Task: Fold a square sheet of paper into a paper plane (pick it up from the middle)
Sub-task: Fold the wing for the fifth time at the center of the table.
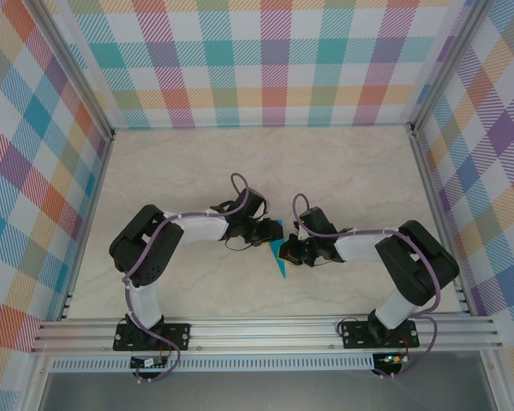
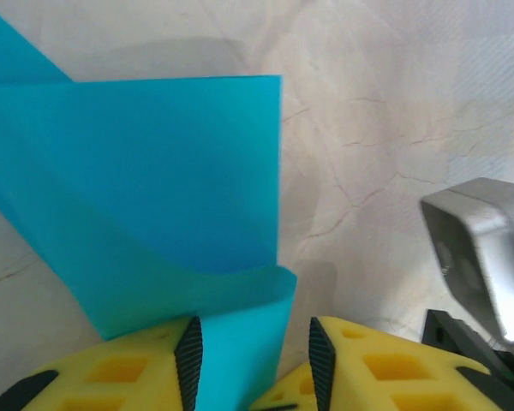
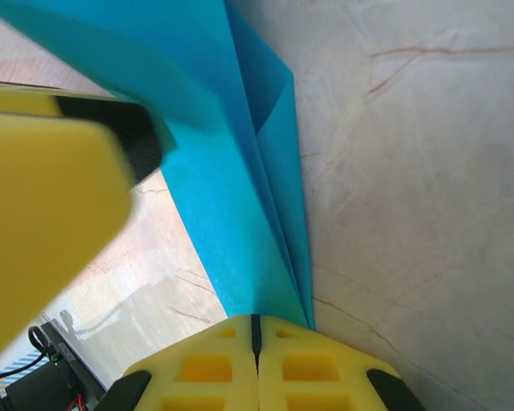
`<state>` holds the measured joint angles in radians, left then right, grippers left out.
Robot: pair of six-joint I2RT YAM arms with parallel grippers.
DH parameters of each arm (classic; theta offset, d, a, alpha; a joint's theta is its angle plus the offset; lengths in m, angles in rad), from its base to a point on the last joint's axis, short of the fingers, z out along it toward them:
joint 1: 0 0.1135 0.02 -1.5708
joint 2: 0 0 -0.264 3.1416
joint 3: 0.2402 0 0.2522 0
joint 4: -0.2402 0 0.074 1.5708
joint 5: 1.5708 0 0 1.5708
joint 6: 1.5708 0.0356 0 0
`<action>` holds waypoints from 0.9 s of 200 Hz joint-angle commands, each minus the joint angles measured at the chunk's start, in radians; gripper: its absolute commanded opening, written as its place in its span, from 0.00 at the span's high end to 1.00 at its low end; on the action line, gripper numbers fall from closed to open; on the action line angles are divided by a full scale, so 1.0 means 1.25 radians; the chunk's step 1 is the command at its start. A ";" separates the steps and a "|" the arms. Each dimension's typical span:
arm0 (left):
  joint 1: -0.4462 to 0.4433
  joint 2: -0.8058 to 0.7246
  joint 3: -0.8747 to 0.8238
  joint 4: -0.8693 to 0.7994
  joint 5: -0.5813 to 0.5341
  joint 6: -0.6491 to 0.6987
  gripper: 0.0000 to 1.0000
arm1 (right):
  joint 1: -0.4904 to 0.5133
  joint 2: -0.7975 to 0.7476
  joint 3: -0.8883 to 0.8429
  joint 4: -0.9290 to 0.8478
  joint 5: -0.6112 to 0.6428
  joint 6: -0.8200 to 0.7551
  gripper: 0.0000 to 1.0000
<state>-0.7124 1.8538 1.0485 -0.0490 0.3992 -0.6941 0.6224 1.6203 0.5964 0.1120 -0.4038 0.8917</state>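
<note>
Desk: Position of the paper plane (image 1: 281,264), please?

Operator: I see it at the middle of the table (image 1: 188,163), between my two claws. Its long axis runs from the claws back toward the near rail (image 1: 265,330), with the pointed tip nearest that rail. I cannot tell whether it touches the tabletop.

Desk: Who has it?

Operator: My right gripper (image 3: 256,330) does. Its jaws are pressed together with no gap, and the plane's stacked folded edges go straight into the seam between them. My left gripper (image 2: 253,347) is another matter. Its jaws stand partly apart, a curled flap runs between them, and I see a sliver of table beside the right-hand pad (image 2: 319,355). I read that as straddling, not pinching.

Desk: Which way does the flap lie from the left claw?

Operator: It lies ahead and off to the left in its wrist view, broad and flat, with one straight edge running away from the fingers. A grey housing (image 2: 484,248), which I take for part of the right arm, sits close on the other side. I judge there is little room to swing that way.

Desk: Room elsewhere?

Operator: Open tabletop lies beyond both claws toward the far wall. I think the next crease turns on the left claw closing on that flap, with the right as anchor. The claws are nearly touching, so a bump is the risk.
</note>
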 commanded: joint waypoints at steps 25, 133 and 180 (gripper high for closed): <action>0.002 -0.131 0.017 -0.099 -0.103 0.069 0.58 | -0.002 0.061 -0.035 -0.082 0.010 -0.075 0.95; 0.007 -0.150 -0.141 0.067 -0.077 0.046 0.74 | -0.021 0.128 -0.003 -0.106 -0.025 -0.138 0.95; 0.010 -0.113 -0.137 0.108 -0.100 0.064 0.75 | -0.024 0.139 -0.001 -0.100 -0.041 -0.138 0.95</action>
<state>-0.7101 1.6939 0.8783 0.0231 0.2955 -0.6373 0.5812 1.7077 0.6437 0.1188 -0.5591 0.7425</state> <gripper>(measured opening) 0.254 0.055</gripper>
